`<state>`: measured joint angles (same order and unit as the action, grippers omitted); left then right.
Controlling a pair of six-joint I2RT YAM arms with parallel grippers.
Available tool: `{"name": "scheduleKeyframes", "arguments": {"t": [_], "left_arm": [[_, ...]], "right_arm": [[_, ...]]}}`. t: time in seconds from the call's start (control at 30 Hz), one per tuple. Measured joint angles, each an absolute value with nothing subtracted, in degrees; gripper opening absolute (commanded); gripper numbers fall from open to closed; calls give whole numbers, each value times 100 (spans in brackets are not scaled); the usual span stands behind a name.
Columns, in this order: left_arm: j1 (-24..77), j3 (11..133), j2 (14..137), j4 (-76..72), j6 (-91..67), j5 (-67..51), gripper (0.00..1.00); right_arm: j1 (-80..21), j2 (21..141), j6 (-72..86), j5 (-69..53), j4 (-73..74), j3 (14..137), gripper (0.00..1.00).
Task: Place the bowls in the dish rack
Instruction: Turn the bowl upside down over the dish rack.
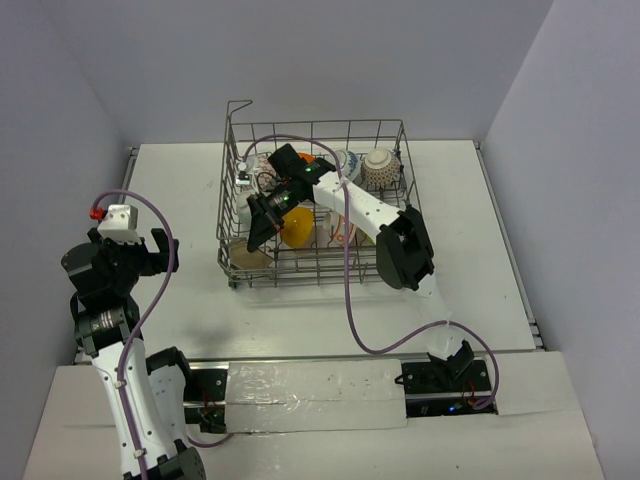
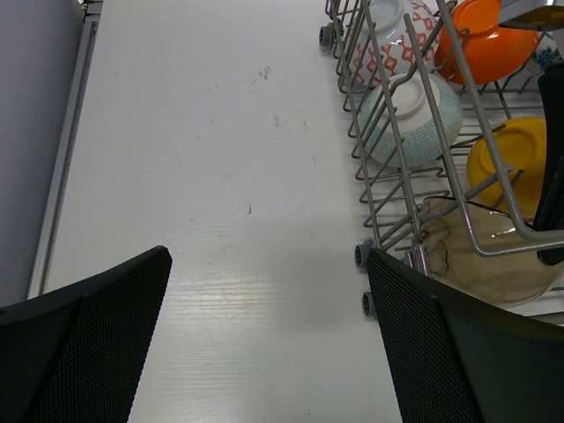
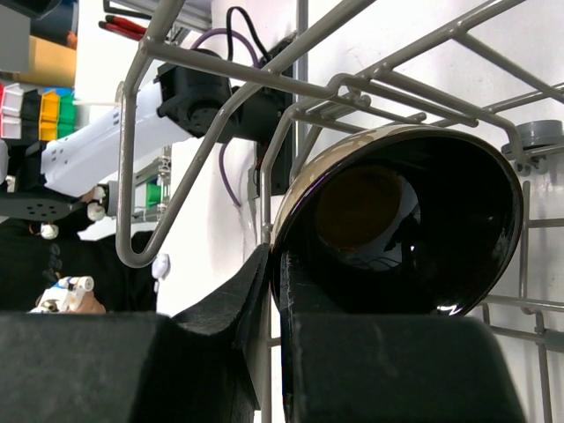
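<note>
Dish rack (image 1: 320,272) of grey wire, standing on the white table (image 1: 180,200). Right gripper (image 3: 275,280) reaches into the rack's left side, its fingers closed on the rim of a glossy black bowl (image 3: 397,229), which is held on edge among the wires. Also in the rack are an orange bowl (image 2: 480,40), a red-and-white patterned bowl (image 2: 388,48), a pale teal bowl (image 2: 414,115) and a yellow bowl (image 2: 507,159). Left gripper (image 2: 269,260) hangs over the table beside the rack, jaws wide apart, holding nothing.
</note>
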<state>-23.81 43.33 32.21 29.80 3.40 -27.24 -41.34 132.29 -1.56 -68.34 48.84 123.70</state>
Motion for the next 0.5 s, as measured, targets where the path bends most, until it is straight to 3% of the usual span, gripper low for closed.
{"name": "scheduleKeyframes", "arguments": {"t": [0.5], "left_arm": [[-2381, 4329, 3223, 2982, 340, -2742, 99]], "right_arm": [[-4066, 13257, -224, -6613, 4899, 12490, 0]]}}
